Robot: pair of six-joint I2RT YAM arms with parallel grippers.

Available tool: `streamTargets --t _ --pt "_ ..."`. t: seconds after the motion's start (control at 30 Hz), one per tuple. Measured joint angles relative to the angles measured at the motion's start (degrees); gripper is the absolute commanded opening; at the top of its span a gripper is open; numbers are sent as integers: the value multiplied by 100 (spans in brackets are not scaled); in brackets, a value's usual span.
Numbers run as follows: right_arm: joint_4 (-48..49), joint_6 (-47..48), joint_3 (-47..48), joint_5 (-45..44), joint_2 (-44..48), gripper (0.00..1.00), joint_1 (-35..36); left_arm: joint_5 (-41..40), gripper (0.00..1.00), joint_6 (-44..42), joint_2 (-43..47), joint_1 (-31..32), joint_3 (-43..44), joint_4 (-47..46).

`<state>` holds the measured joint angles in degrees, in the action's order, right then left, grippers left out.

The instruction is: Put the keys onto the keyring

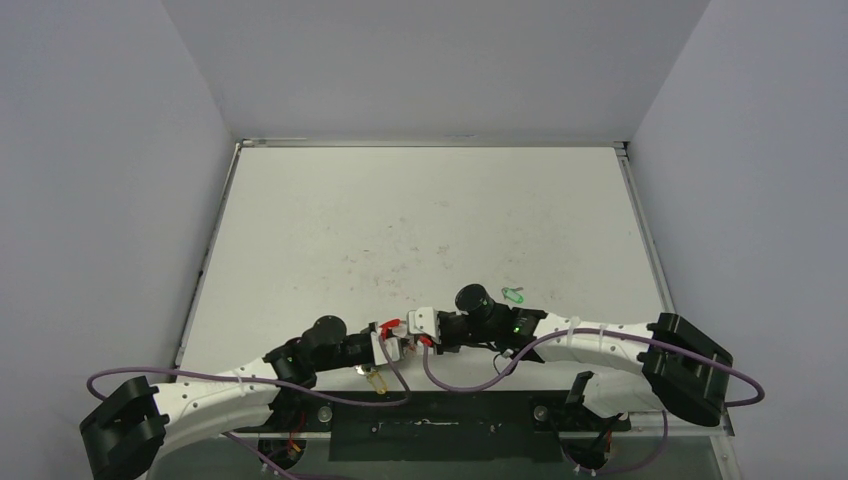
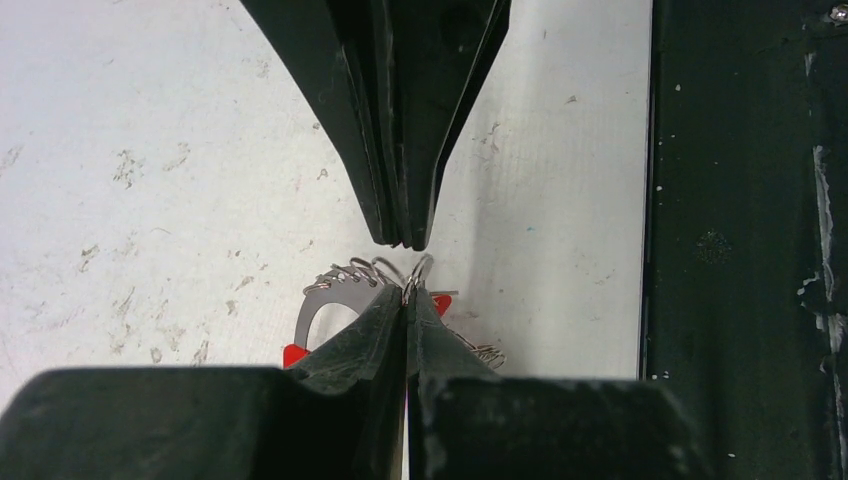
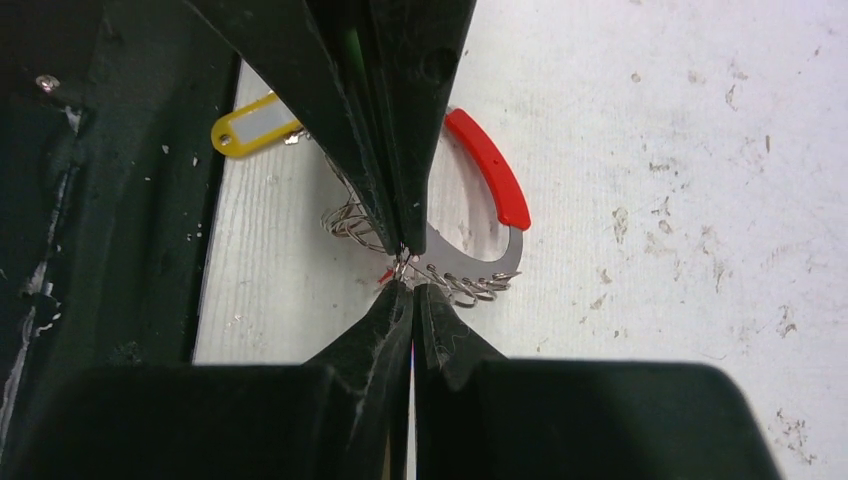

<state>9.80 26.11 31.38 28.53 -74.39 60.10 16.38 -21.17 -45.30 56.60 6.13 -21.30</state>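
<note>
Keyring (image 3: 465,262), a silvery wire coil with a red curved segment (image 3: 488,165), sits at the near edge of the white table (image 1: 430,220), between both arms. Left gripper (image 2: 408,300) is clenched on a wire loop of the keyring. Right gripper (image 3: 410,288) is closed, tips at the same coil; whether it grips is unclear. Yellow key (image 3: 245,125) lies near; green key (image 1: 514,296) lies well apart.

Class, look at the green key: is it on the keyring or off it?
Off: the green key lies alone on the table, well apart from the keyring.
</note>
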Motion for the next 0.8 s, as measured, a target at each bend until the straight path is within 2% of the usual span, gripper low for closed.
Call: streamTargets --t 0.33,0.5,0.67,0.8 --pt "2 -195 0 87 232 0 0 -173 0 83 105 0 0 192" --pt "4 -155 -76 98 232 19 0 -225 0 109 195 9 0 234" --pt "94 -83 -129 90 90 34 46 -225 0 120 238 9 0 269" --pt "155 -13 -129 -26 -201 38 153 -225 0 127 245 11 0 278"
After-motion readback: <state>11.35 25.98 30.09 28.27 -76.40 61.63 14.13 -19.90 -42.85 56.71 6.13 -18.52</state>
